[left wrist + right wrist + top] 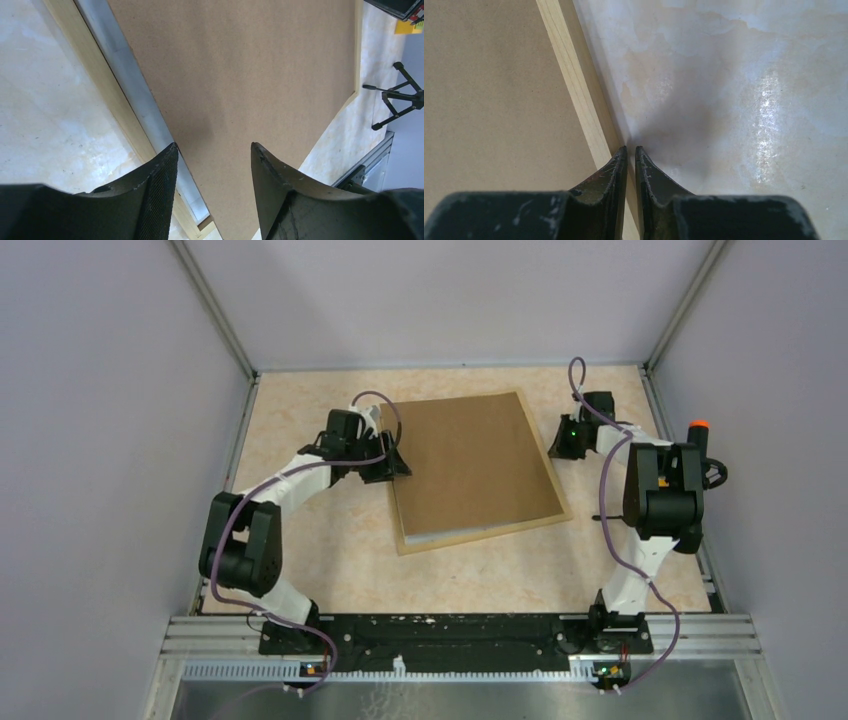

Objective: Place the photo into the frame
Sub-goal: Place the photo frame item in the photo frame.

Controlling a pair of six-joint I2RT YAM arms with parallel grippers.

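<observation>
Now, left gripper (214, 147) spread over brown board (470, 460) inside the frame (485, 533), right gripper (630, 148) pressed together at frame's right edge.

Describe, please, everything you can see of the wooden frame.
The frame is a large rectangle of thin, pale natural wood moulding, lying flat and slightly skewed on the table. A brown backing board covers most of its opening, leaving a pale strip bare along the left and near sides. The shut right claw is at its right outer edge; contact is unclear.
</observation>
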